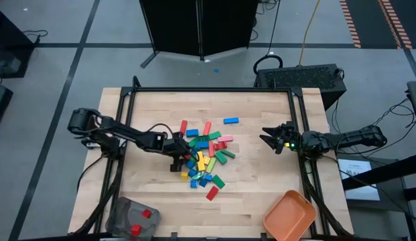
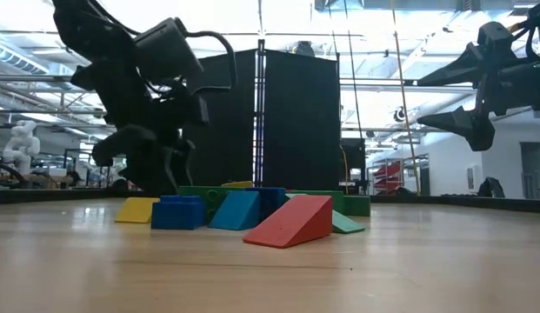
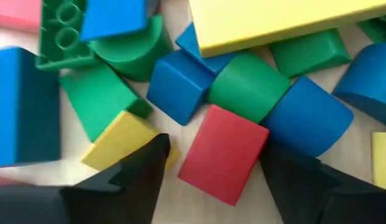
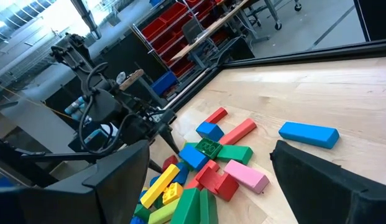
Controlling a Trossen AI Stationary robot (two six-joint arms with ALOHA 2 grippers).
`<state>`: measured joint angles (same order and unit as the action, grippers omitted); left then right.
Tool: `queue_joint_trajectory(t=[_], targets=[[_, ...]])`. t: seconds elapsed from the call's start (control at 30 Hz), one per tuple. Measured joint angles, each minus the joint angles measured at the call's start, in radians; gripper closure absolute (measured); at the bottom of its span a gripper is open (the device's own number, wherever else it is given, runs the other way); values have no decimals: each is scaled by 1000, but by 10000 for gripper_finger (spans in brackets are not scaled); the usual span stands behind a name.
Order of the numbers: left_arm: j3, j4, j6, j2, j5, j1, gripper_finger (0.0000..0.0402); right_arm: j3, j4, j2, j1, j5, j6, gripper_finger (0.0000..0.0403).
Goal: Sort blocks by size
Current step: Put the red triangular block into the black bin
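The blocks (image 1: 202, 158) lie in a loose pile of red, blue, green, yellow and pink pieces at the table's middle. They also show in the right wrist view (image 4: 205, 168). My left gripper (image 1: 177, 159) is low over the pile's left side and open. In the left wrist view its fingers (image 3: 140, 171) stand on either side of a red block (image 3: 220, 154) that lies flat on the table, with a gap showing on one side. My right gripper (image 1: 274, 138) hangs open and empty above the table right of the pile, and it also shows in the low view (image 2: 465, 91).
A grey container (image 1: 130, 217) with a few red blocks stands at the near left corner. An orange tray (image 1: 289, 215) stands at the near right. A long blue block (image 1: 230, 121) lies apart toward the far edge, and a red one (image 1: 212, 193) lies near the pile's front.
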<state>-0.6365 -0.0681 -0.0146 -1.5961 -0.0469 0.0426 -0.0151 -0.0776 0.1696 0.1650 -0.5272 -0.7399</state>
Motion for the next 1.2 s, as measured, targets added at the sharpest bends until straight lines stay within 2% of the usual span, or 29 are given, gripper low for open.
queue_joint_trajectory(t=[0.23, 0.5, 0.7, 0.9, 1.03, 1.2], targets=[[-2, -10, 14, -8, 46, -2, 275, 0, 0, 0, 0, 0, 0, 73], [-55, -109, 112, 89, 38, 2, 280, 0, 0, 0, 0, 0, 0, 73], [-171, -382, 189, 256, 36, 71, 280, 0, 0, 0, 0, 0, 11, 73], [-290, -656, 412, 433, 66, 265, 280, 0, 0, 4, 0, 0, 18, 73], [-323, -692, 644, 503, 65, 467, 280, 0, 0, 7, 0, -1, 19, 73], [-325, -690, 919, 481, 64, 729, 280, 0, 0, 13, 0, -1, -4, 73]])
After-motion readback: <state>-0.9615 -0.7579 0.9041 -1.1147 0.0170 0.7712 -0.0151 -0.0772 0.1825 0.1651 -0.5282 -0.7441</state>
